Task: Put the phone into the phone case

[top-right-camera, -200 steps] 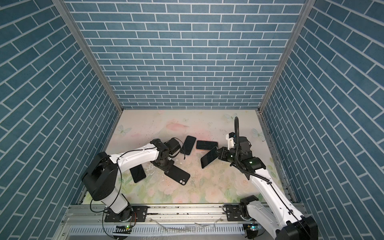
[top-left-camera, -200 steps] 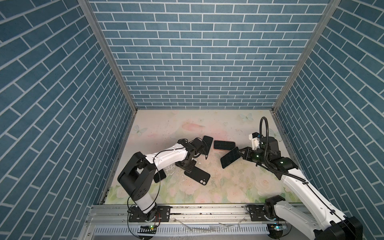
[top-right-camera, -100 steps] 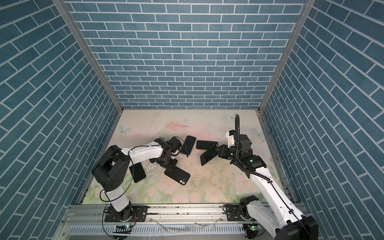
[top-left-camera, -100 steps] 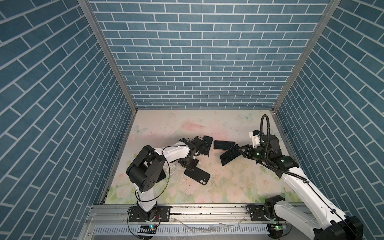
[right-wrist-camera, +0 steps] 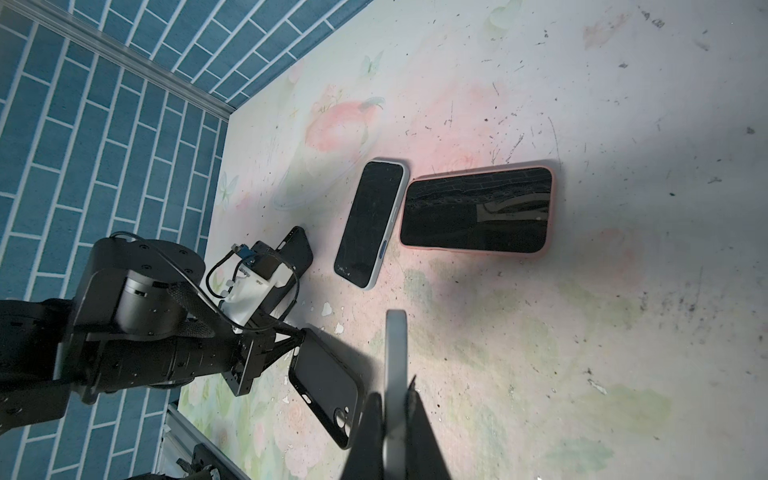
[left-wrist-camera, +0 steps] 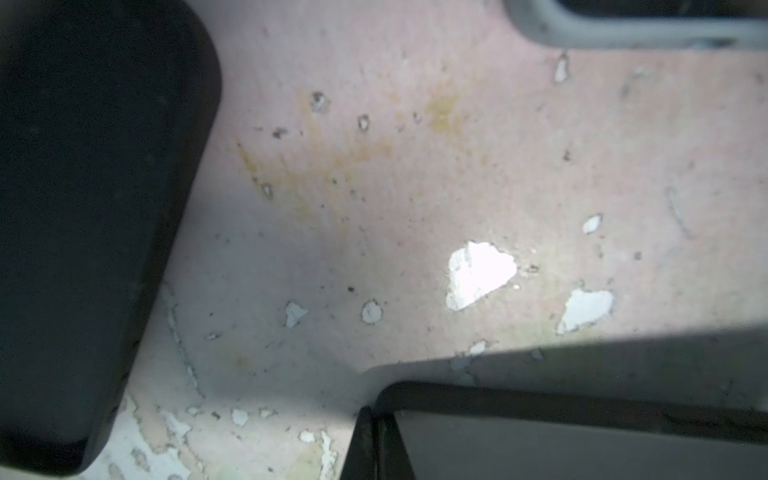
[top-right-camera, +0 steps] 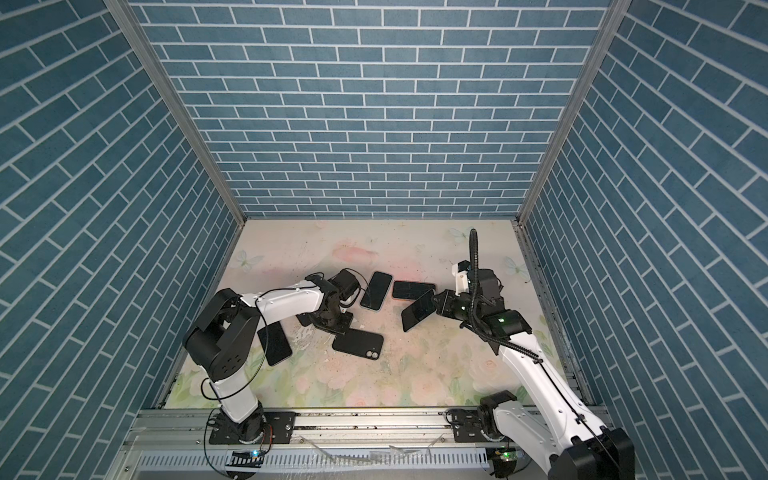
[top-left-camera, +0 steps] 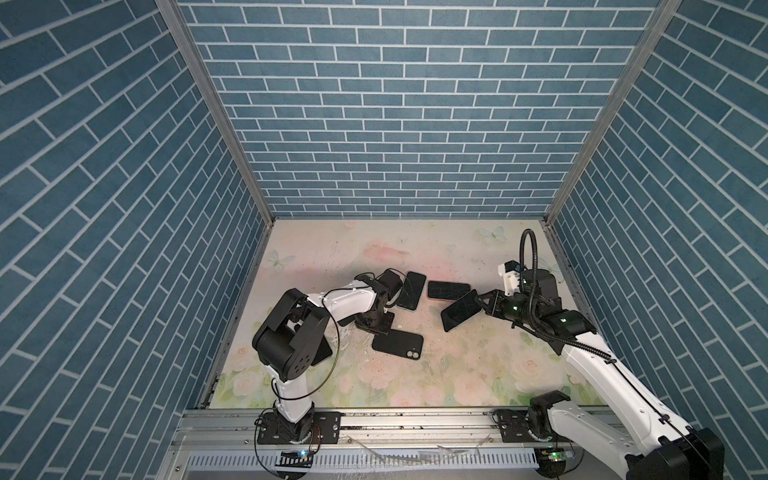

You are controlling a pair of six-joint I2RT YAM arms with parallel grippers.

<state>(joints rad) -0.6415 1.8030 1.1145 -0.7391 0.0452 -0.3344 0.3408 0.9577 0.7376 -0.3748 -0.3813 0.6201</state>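
The right gripper [top-left-camera: 478, 302], closed on the tilted phone [top-left-camera: 457, 311], is right of the crosswise-lying case [top-left-camera: 399, 344], whose left end the closed left gripper [right-wrist-camera: 300, 335] pinches.

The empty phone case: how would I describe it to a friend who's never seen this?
On the floral table, follow the left arm out to the left gripper. The black case lies flat at its tip. Unlike the glossy-screened phones nearby, it is matt, with two round camera holes at one end.
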